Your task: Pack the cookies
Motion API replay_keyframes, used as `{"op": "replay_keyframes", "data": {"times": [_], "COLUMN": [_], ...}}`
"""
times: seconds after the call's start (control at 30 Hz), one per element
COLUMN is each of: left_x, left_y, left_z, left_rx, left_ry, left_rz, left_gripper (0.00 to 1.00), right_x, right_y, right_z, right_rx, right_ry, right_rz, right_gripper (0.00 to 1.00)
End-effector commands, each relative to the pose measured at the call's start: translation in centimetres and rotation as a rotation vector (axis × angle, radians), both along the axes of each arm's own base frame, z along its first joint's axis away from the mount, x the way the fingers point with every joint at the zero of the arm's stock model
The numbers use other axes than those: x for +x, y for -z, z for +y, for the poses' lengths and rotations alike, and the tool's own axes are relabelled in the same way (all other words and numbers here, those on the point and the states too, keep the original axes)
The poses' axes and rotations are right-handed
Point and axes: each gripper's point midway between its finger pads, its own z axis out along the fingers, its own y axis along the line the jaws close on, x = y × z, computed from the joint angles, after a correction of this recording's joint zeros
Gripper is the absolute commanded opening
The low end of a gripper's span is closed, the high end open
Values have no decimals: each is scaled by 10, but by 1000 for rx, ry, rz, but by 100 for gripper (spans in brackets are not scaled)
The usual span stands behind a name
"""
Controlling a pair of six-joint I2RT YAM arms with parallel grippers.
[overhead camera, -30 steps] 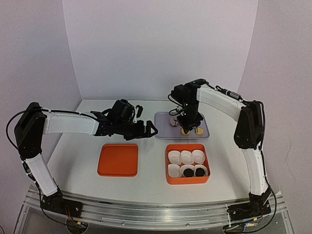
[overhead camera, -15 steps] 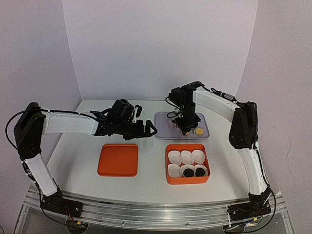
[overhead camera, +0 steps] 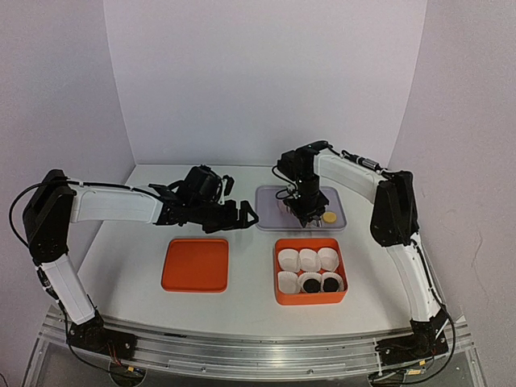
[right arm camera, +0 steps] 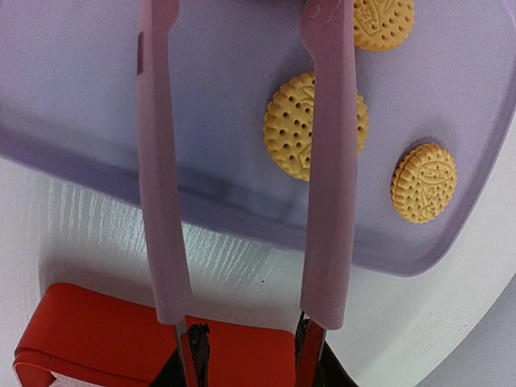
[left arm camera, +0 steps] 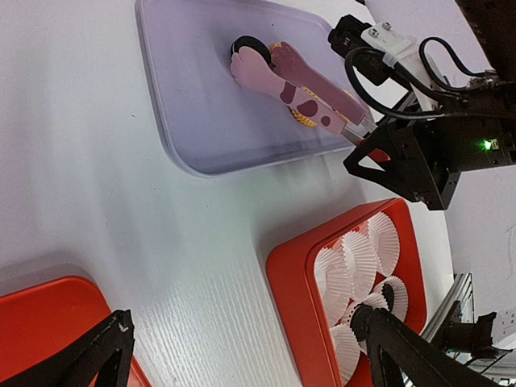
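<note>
White surface (overhead camera: 129, 250) below, pale lilac walls (overhead camera: 258, 81) all round. My left tool (left arm camera: 242, 322) hangs above the surface between the orange lid (overhead camera: 195, 264) and the lavender tray (overhead camera: 270, 219), fingers spread as wide as they go and holding nothing.

Over on the right, my right tool (right arm camera: 250, 351) is clamped on a pair of pink tongs (right arm camera: 329, 161), which reach down over the tray. From the right wrist I see the two tong arms standing apart. A golden cookie (right arm camera: 284, 129) lies on the tray floor, partly under the right-hand arm in that view. A second golden cookie (right arm camera: 423, 181) sits near the tray's corner, and a third golden cookie (right arm camera: 383, 20) peeks in at the top edge. The tong tips run out of that view.

From the left wrist, the paw-shaped tip sits right at a black cookie (left arm camera: 242, 42) on the tray. Whether it is touching or just over it, I can't tell.

Nearer to me is the orange box (overhead camera: 310, 299), with white paper cups (overhead camera: 308, 260) in two rows. Two black cookies (overhead camera: 310, 283) lie in front-row cups, the middle one and the right one.
</note>
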Motion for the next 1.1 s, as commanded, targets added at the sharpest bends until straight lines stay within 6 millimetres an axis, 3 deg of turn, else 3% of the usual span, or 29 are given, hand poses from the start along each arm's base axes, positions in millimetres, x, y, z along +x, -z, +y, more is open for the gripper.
{"op": "replay_keyframes", "data": {"times": [0.0, 1.07], "left_x": [0, -3], "left_y": [-19, -19], "left_z": [4, 10], "left_rx": [-25, -19], "left_ry": [-15, -32], "left_rz": [-36, -36], "left_gripper": [100, 100], "right_x": [-11, 4], "right_y": [-5, 11], "right_z": [-18, -14], "right_rx": [-75, -67], "right_ry": [19, -6], "right_rz": [61, 63], "right_gripper": [32, 31]}}
